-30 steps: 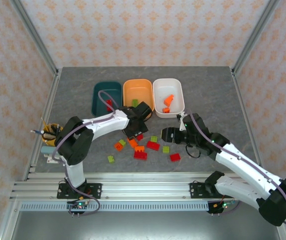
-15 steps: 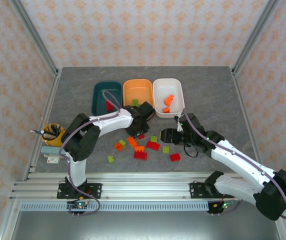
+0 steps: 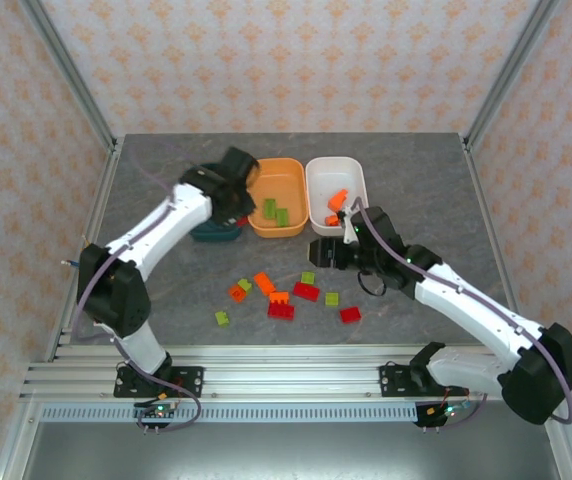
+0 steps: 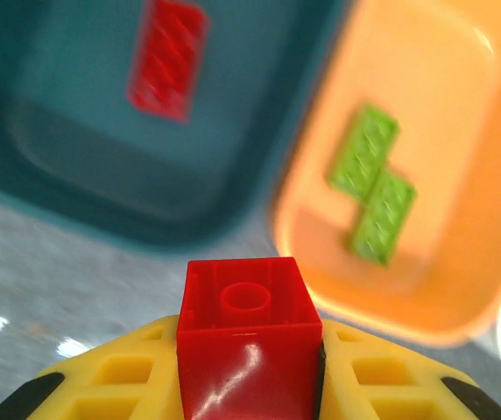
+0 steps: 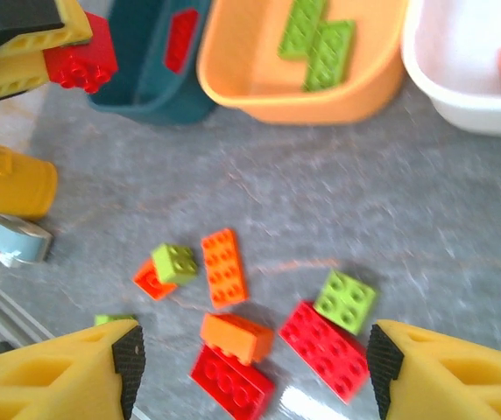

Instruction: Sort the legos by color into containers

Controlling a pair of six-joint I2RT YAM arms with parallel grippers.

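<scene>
As left tool [image 4: 249, 389] grips, glossy red brick [image 4: 246, 319]

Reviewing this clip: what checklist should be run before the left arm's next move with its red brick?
1. Small red studded plastic brick clamped in left gripper: ok.
2. Brick directly above dark teal plastic tub: cannot tell; tub lies just ahead.
3. Teal tub's contents match: ok, one red brick lying inside.
4. Neighbouring orange plastic tub has lime green bricks only: ok.
5. Right gripper open, holding nothing, over loose bricks on the table: ok.
</scene>
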